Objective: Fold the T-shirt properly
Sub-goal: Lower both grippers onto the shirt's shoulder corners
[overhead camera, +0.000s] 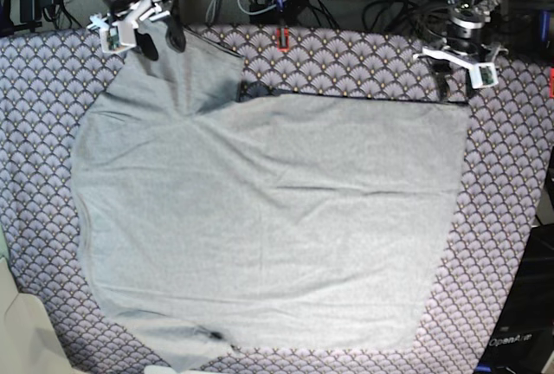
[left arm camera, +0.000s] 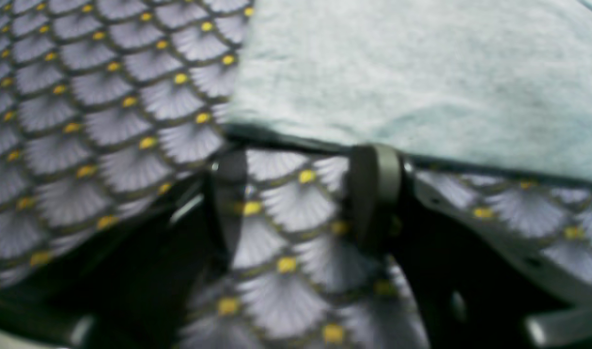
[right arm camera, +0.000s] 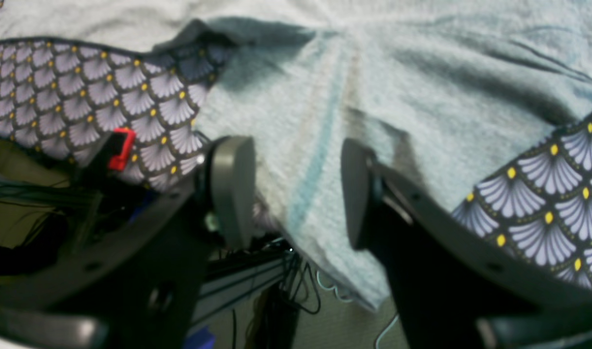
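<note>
Both grippers at the shirt's far edge, jaws apart, nothing gripped.

Left wrist: left gripper (left arm camera: 300,194) gapes beside the light heather-grey cotton T-shirt (left arm camera: 422,72), ready to pinch its hem. Right wrist: right gripper (right arm camera: 296,189) straddles a sleeve. Base: shirt spread flat across purple-grey scallop-patterned cloth (overhead camera: 511,218).

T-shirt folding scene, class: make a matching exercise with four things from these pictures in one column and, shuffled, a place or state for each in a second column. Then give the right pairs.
Things
1. T-shirt
2. scallop-patterned cloth
3. left gripper
4. right gripper

Places or states
A. open at the shirt's straight edge, cloth pattern between its fingers
B. covers the table under everything
C. open astride a sleeve end at the table's edge
D. spread out flat, light grey

Pairs: 1-D, 2-B, 3-A, 4-C
</note>
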Controlling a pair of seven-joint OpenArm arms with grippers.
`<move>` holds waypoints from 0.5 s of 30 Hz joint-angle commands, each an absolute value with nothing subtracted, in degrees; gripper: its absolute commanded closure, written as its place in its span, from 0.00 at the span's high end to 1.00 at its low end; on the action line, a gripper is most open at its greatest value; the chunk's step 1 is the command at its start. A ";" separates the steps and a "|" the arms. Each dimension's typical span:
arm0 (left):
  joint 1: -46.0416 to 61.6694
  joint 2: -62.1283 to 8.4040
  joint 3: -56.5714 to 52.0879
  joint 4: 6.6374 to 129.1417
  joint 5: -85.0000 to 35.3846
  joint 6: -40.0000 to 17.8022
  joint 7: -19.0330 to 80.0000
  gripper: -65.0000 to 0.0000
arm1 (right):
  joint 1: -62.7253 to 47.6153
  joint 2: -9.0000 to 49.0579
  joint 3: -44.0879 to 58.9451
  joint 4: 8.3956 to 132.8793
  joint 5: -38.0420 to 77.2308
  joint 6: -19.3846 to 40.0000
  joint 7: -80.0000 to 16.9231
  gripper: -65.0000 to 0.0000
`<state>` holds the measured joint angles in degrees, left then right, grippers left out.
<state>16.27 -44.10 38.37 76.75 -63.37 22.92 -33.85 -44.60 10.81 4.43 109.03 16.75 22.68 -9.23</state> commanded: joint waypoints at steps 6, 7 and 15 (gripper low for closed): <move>14.20 -43.82 38.37 76.35 -69.32 22.55 -34.59 0.52 | -44.79 12.44 4.62 110.02 17.10 23.16 -7.96 0.47; 14.11 -43.82 38.55 75.91 -69.85 22.55 -34.59 0.52 | -44.79 12.53 4.62 110.02 17.10 23.16 -7.96 0.47; 12.26 -43.12 38.11 75.65 -70.29 22.55 -30.29 0.52 | -44.62 12.53 4.62 109.93 17.10 23.16 -7.96 0.47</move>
<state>12.01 -42.61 38.24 75.37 -68.88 22.68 -31.79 -44.14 12.34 4.45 109.03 16.75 22.68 -9.41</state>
